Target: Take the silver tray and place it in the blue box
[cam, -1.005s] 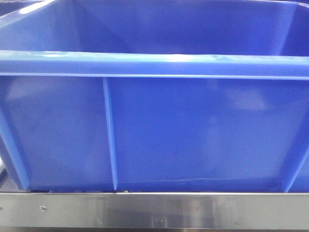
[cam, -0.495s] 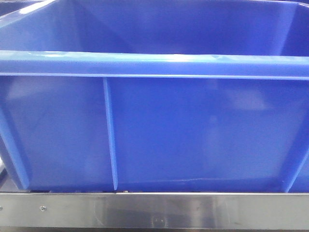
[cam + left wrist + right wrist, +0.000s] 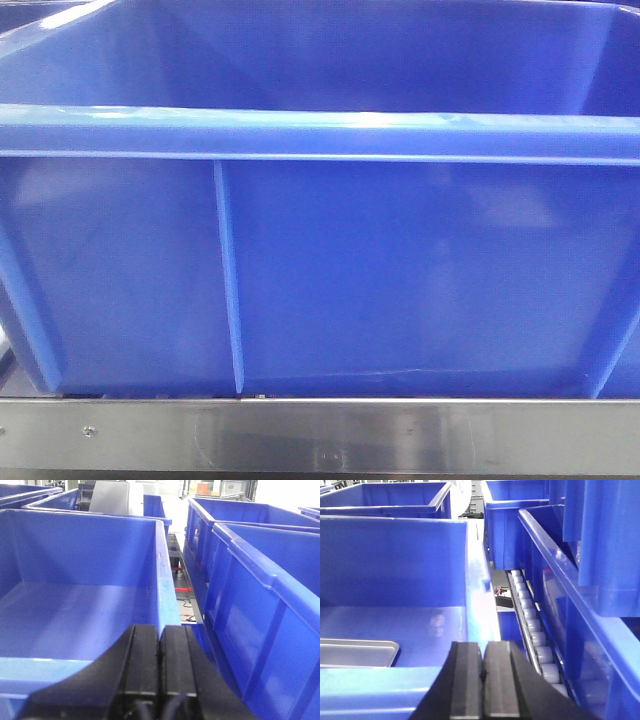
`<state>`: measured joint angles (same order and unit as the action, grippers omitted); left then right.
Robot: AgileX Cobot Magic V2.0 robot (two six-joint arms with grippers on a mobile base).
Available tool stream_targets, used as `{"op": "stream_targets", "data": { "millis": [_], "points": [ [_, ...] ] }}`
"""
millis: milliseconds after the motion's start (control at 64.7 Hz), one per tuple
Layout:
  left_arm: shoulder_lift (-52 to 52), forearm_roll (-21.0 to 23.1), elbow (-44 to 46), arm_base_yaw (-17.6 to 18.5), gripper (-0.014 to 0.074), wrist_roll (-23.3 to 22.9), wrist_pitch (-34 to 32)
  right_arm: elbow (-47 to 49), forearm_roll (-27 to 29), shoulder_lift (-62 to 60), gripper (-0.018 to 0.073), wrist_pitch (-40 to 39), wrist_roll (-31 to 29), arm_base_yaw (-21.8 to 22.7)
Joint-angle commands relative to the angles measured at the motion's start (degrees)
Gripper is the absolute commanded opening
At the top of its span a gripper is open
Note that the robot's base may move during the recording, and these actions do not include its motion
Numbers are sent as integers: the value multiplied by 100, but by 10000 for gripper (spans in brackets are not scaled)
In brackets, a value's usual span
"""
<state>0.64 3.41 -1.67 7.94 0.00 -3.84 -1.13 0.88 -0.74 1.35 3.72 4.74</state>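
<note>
A large blue box (image 3: 320, 130) fills the front view, showing its thick rim and ribbed near wall. In the right wrist view a silver tray (image 3: 355, 652) lies flat on the floor of a blue box (image 3: 395, 565). Only the tray's rounded corner and raised rim show, at the lower left. My right gripper (image 3: 483, 650) is shut and holds nothing, above that box's near rim by its right wall. My left gripper (image 3: 160, 632) is also shut and holds nothing. It hangs over the near rim of a blue box (image 3: 75, 615) whose visible floor is bare.
A steel shelf edge (image 3: 320, 435) runs under the box in front. More blue crates (image 3: 265, 595) stand close on the right. A grey flat sheet (image 3: 107, 497) stands in a farther crate. A roller track (image 3: 532, 625) runs beside the right gripper's box.
</note>
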Motion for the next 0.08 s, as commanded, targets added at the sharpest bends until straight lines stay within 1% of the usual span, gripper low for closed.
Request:
{"op": "stream_targets", "data": {
  "millis": [0,62],
  "points": [
    [100,36,16,-15,-95,0,-502,-76,-5,-100,56,-178,-21,35],
    [100,36,16,-15,-95,0,-502,-76,-5,-100,56,-178,-21,35]
  ]
}}
